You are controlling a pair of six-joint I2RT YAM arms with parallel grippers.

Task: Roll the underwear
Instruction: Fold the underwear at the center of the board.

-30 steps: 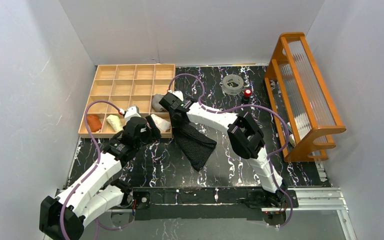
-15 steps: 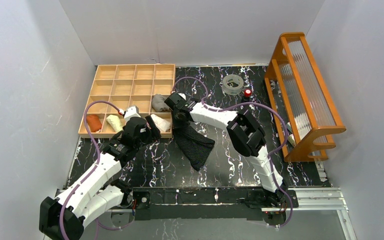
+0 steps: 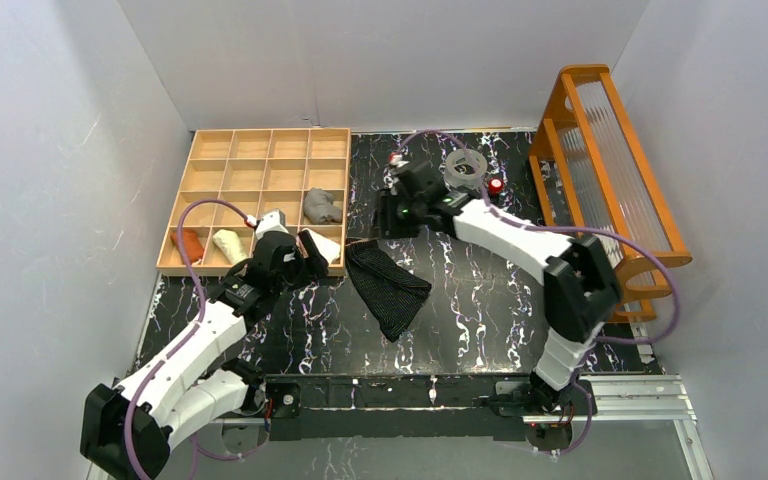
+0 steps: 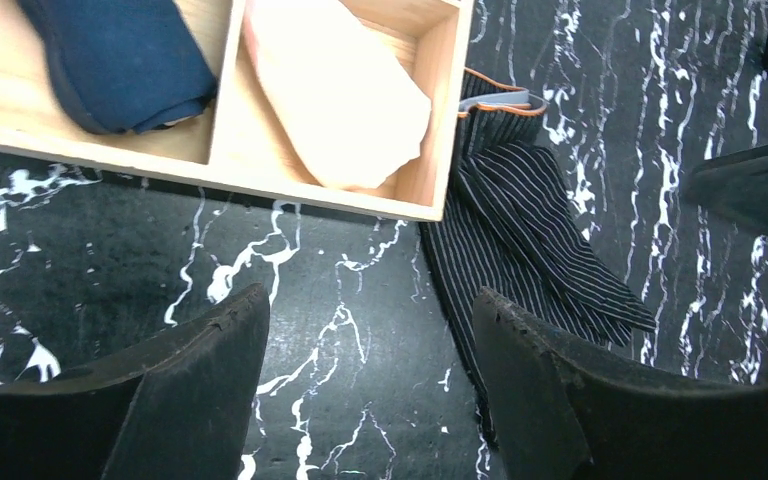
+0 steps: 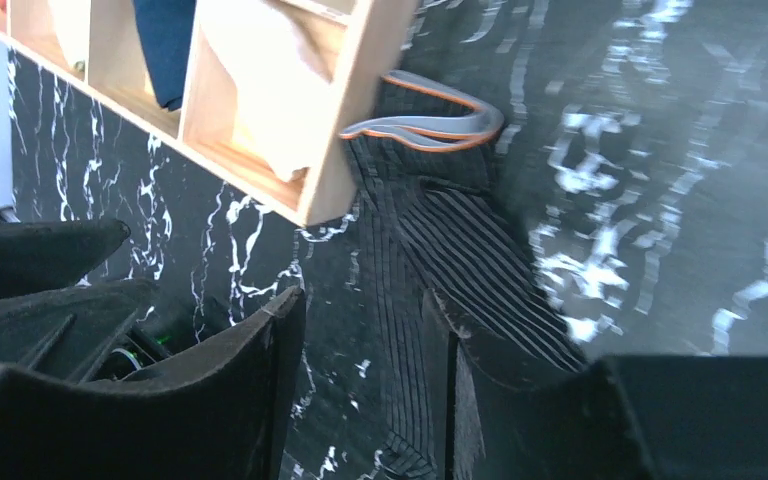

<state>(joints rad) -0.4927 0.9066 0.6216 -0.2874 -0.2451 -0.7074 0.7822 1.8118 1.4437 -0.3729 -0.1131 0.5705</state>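
Black cloth with thin pale stripes and a grey, orange-edged waistband: underwear (image 3: 388, 288), loosely folded into a wedge, lying flat on marbled table (image 3: 480, 300) just beside wooden tray (image 3: 270, 130). Left gripper (image 4: 365, 310): spread, empty. Right gripper (image 5: 365, 310): spread, empty, near waistband.

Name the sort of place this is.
Probably a robot test booth: white panels wall in a black marbled table, a left arm and right arm are bolted to its edge, with a wooden sorting tray as a prop.
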